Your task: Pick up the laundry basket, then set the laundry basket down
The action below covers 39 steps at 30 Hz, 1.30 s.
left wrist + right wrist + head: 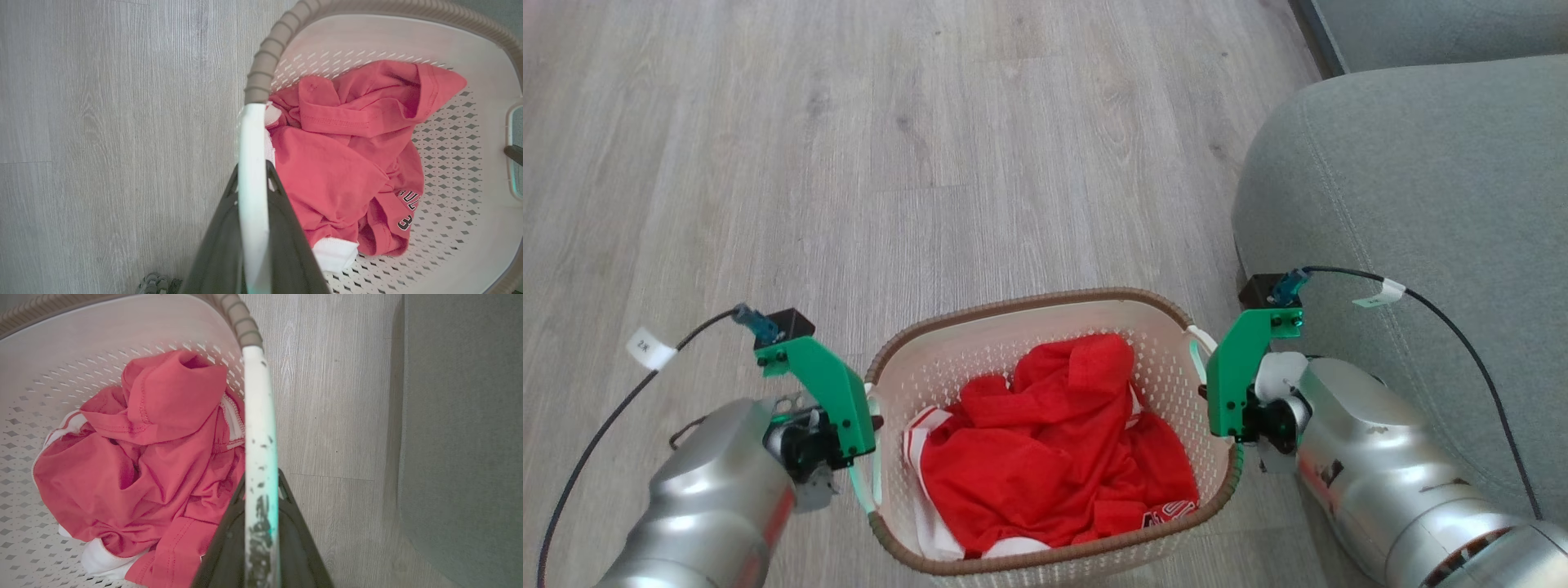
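Gripping the laundry basket (pixel 1045 304) between us, our left gripper (pixel 253 173) clamped on its left handle (pixel 252 134), right gripper (pixel 261 477) clamped on its right handle (pixel 258 416), red clothing (pixel 1054 433) inside, sofa (pixel 1421 204) beside right gripper.

Pale grey wood-grain floor (pixel 849 163), grey fabric sofa (pixel 1421 204) standing on it at three o'clock, laundry basket (pixel 1013 343) at six o'clock, floor contact unclear

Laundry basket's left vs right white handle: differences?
The left white plastic handle looks clean; the right white plastic handle carries dark specks. The left handle has grey wood-look floor beside it; the right one a grey fabric sofa nearby. Shared: the left claw and right claw each clamp one.
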Tool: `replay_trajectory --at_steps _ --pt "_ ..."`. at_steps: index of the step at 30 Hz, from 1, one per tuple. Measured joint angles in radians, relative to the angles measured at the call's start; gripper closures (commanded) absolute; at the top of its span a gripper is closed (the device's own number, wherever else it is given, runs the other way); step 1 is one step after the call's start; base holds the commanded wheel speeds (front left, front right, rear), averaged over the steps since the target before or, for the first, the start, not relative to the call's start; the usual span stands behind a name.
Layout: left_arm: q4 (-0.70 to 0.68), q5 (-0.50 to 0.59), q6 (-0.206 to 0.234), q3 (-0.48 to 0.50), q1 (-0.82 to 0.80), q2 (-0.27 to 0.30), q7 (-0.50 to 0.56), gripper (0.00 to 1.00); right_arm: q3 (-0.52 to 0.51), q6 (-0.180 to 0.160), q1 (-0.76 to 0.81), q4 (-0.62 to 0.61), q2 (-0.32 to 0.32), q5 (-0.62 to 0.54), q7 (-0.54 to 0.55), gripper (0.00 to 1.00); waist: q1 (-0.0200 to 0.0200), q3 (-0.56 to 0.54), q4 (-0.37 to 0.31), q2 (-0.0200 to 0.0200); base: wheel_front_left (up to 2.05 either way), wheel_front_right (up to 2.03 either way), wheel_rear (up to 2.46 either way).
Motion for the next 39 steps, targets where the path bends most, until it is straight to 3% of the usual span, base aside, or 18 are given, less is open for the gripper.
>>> replay_trajectory --at_steps 39 --pt "-0.001 -0.052 0.0 -0.051 -0.002 0.009 -0.04 1.0 -0.01 0.0 0.0 0.001 0.0 0.016 -0.02 1.0 0.0001 0.029 -0.001 -0.0001 0.0 0.0 0.0"
